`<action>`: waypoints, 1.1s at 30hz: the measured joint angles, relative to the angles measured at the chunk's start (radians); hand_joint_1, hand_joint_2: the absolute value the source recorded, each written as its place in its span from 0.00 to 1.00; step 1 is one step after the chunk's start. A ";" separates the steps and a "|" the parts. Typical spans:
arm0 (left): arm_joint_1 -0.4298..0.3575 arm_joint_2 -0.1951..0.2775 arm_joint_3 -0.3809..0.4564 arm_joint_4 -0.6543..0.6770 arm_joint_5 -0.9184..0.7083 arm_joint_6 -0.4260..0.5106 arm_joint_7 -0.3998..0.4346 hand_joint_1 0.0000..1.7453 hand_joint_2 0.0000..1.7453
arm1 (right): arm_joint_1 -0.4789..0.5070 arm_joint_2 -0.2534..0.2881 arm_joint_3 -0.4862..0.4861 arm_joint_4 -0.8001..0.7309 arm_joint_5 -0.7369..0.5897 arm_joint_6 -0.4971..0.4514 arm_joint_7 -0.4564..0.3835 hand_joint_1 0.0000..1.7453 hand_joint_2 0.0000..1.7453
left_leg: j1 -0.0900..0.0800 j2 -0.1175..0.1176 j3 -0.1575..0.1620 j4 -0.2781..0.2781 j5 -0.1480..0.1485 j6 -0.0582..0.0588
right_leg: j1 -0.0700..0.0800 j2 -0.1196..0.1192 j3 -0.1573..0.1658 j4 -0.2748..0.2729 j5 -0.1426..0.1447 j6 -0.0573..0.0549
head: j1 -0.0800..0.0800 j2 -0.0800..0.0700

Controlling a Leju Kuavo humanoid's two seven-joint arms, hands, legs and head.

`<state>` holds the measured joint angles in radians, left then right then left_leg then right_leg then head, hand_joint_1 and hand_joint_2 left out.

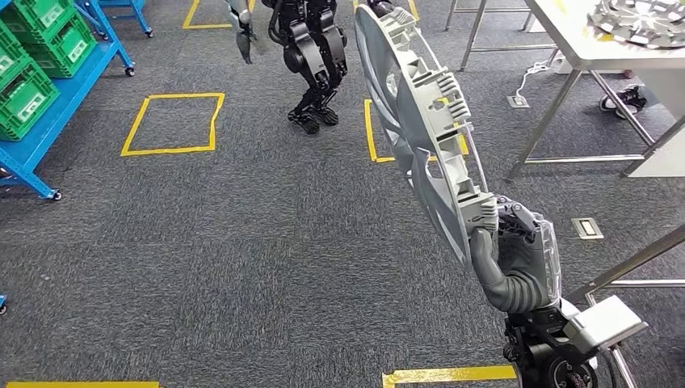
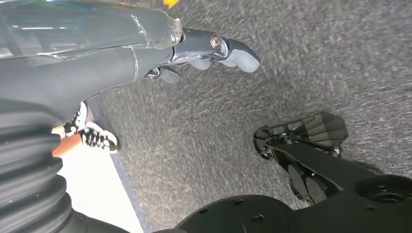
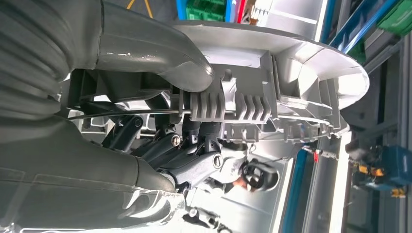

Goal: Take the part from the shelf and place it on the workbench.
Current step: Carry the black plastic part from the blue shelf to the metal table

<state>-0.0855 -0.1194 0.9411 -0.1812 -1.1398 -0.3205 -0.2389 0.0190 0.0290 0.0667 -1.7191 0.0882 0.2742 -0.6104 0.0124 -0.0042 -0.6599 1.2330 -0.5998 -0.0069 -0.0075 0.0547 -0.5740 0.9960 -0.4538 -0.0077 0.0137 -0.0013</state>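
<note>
The part (image 1: 420,121) is a large grey ribbed disc, held upright and edge-on above the carpet right of centre in the head view. My right hand (image 1: 517,259) grips its lower rim, thumb on one face and fingers on the other. In the right wrist view the thumb (image 3: 160,58) lies over the part's (image 3: 272,92) ribbed rim and the dark fingers (image 3: 194,160) press from the other side. The workbench (image 1: 575,50) stands at the far right, beyond the part. My left hand (image 2: 204,48) hangs over the floor with its fingers apart, holding nothing.
A blue shelf (image 1: 56,105) with green crates (image 1: 32,73) stands at the far left. Another humanoid robot (image 1: 311,56) stands ahead. A similar round part (image 1: 642,20) lies on the workbench. Yellow floor squares (image 1: 174,121) mark the carpet. A person's shoe (image 2: 94,136) is near my left hand.
</note>
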 joint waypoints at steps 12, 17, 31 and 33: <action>0.001 0.005 0.002 0.000 0.001 0.000 0.000 0.00 1.00 | -0.004 0.006 0.002 0.012 0.008 -0.012 -0.005 1.00 1.00 | -0.001 0.022 0.112 -0.230 0.090 0.046 | -0.004 -0.038 -0.140 0.258 -0.115 0.049 | 0.006 0.000; 0.001 0.006 0.004 0.000 0.000 0.001 0.000 0.00 1.00 | 0.000 0.005 0.002 0.020 0.007 -0.014 -0.010 1.00 1.00 | -0.006 0.075 0.120 -0.229 0.080 0.040 | 0.001 -0.087 -0.061 0.114 -0.032 0.039 | 0.006 0.000; 0.003 0.001 0.004 0.000 -0.009 -0.001 0.010 0.00 1.00 | 0.023 0.016 -0.014 0.017 0.004 -0.021 -0.018 1.00 1.00 | 0.000 -0.006 0.013 -0.029 0.019 0.001 | 0.004 0.009 -0.005 0.007 0.001 -0.002 | -0.002 0.000; 0.003 0.001 0.004 0.000 -0.009 -0.001 0.011 0.00 1.00 | 0.025 0.017 -0.014 0.017 0.004 -0.023 -0.018 1.00 1.00 | 0.003 -0.046 0.075 -0.165 0.078 0.004 | 0.004 0.032 -0.006 0.010 0.000 0.004 | -0.002 0.000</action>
<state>-0.0826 -0.1184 0.9451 -0.1812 -1.1492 -0.3220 -0.2275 0.0435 0.0462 0.0522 -1.7022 0.0926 0.2517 -0.6284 0.0157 -0.0498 -0.5849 1.0678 -0.5214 -0.0031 -0.0032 0.0872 -0.5799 1.0062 -0.4537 -0.0041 0.0122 -0.0011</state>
